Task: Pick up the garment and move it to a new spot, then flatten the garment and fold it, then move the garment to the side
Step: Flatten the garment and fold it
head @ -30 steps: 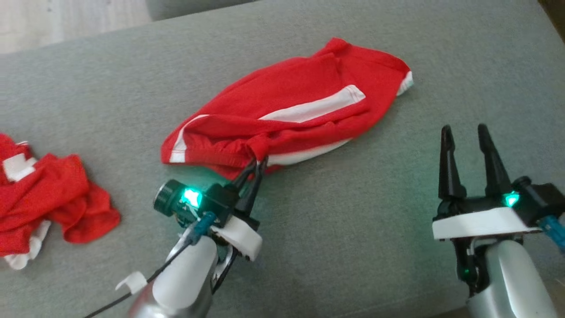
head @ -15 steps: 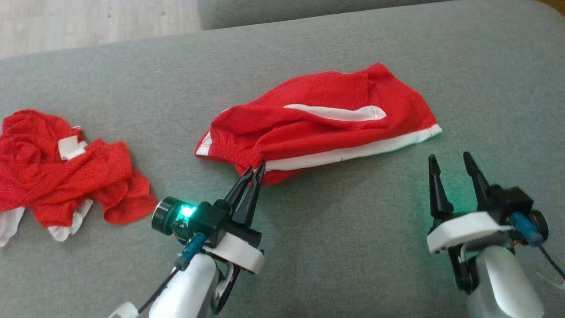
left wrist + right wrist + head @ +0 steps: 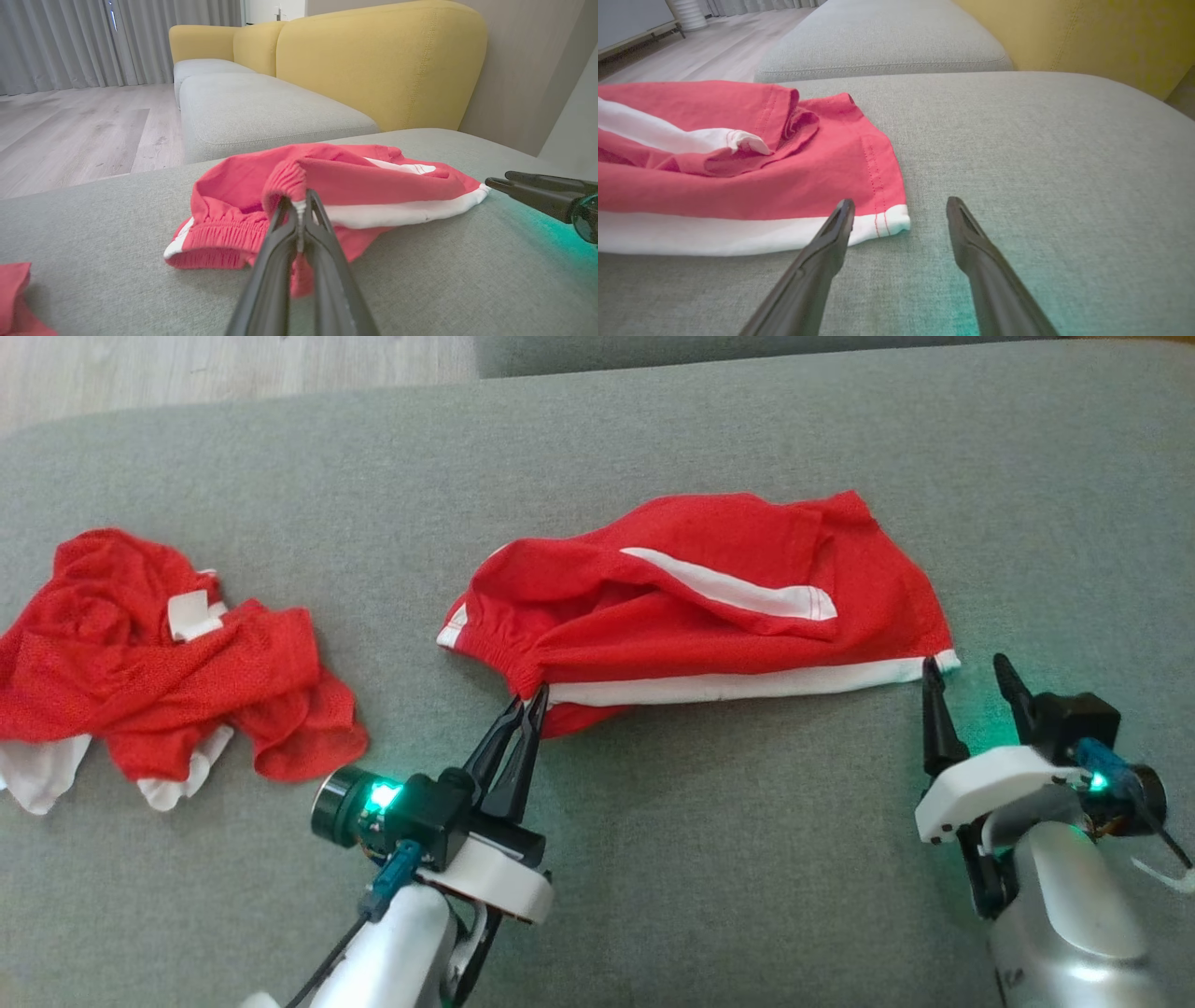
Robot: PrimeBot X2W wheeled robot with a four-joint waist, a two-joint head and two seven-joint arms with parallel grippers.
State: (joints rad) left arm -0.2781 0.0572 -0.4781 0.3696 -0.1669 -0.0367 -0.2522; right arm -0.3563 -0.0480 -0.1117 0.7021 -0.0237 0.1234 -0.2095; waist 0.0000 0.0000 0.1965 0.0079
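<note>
The shorts (image 3: 709, 607) lie crumpled in the middle of the grey seat (image 3: 653, 859), with the waistband (image 3: 490, 649) to the left and the leg ends to the right. A second red heap (image 3: 168, 663) sits well apart at the far left of the seat.

The cloth looks thin, light and limp. It should drape and drag rather than hold any shape, and one pinch will lift only a peak while the rest trails. The gathered elastic of the waistband is the thickest part and probably the surest hold. The stitched, white-banded hem corner (image 3: 892, 224) at the near right is the natural second hold for pulling the shorts flat. The smooth weave may slip from a shallow pinch, so a deeper bite seems wise.

The left tool (image 3: 530, 700) is closed on a fold of the waistband at the near edge of the shorts. The fabric bunches into a small hump over its tips, and the shorts otherwise rest on the seat.

The right tool (image 3: 966, 667) stands wide open and holds nothing. Its tips are low at the hem corner. One finger is at the edge of the white band, touching it or just beside it, I cannot tell which. The other finger is over bare seat to the right.
</note>
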